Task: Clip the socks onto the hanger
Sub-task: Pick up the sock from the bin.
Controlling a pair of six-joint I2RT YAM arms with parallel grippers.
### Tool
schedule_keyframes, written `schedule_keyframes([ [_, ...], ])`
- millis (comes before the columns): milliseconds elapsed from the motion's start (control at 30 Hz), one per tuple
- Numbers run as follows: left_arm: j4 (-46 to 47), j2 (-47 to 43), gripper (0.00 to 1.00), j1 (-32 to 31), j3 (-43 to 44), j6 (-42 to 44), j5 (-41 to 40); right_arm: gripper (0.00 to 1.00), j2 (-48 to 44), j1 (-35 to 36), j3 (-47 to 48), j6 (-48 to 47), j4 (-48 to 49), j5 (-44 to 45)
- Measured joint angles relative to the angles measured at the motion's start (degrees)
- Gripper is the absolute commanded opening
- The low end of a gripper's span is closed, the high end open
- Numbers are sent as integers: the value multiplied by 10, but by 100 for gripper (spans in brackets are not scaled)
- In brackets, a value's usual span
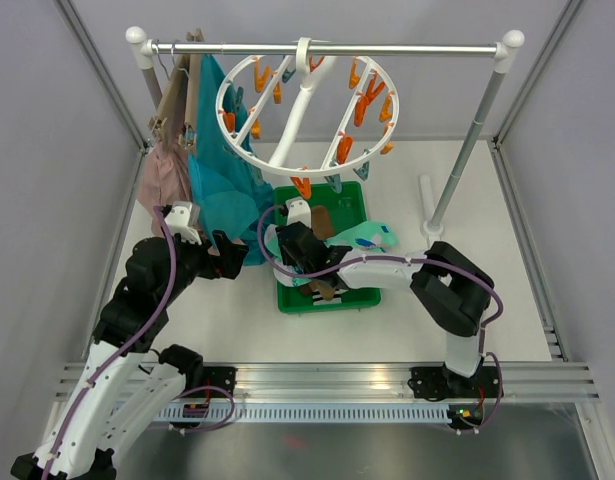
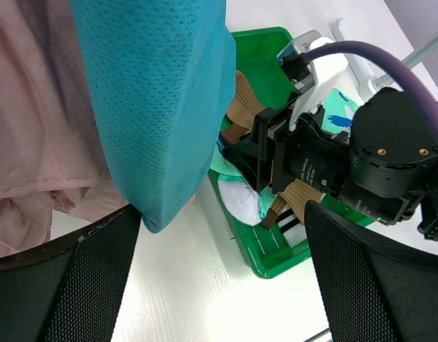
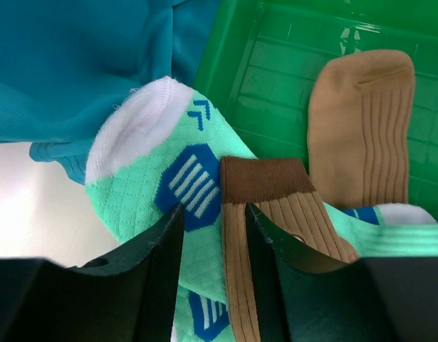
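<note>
Right gripper (image 3: 213, 214), jaws partly apart, straddles a brown sock (image 3: 265, 189) at its cuff, with a gap showing on one side. Left gripper (image 2: 222, 214) is spread wide and empty beside a teal garment (image 2: 162, 92). One green tray (image 1: 285, 304) holds the socks: two brown, the second (image 3: 361, 121) lying flat, and a mint sock (image 3: 140, 192) beneath. A round hanger (image 1: 303, 110) hangs above the back part of the tray.
</note>
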Motion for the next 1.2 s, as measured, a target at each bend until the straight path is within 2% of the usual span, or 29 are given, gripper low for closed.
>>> schedule_keyframes([
  [300, 0, 0, 100, 0, 0, 0, 1, 33, 15, 0, 8, 3, -3, 10],
  [533, 0, 0, 100, 0, 0, 0, 5, 5, 24, 0, 8, 9, -3, 9],
  [600, 0, 0, 100, 0, 0, 0, 7, 1, 24, 0, 8, 10, -3, 10],
  [800, 0, 0, 100, 0, 0, 0, 11, 0, 2, 0, -16, 12, 2, 10],
  [1200, 25, 0, 96, 0, 0, -7, 63, 0, -153, 2, -97, 26, 23, 9],
])
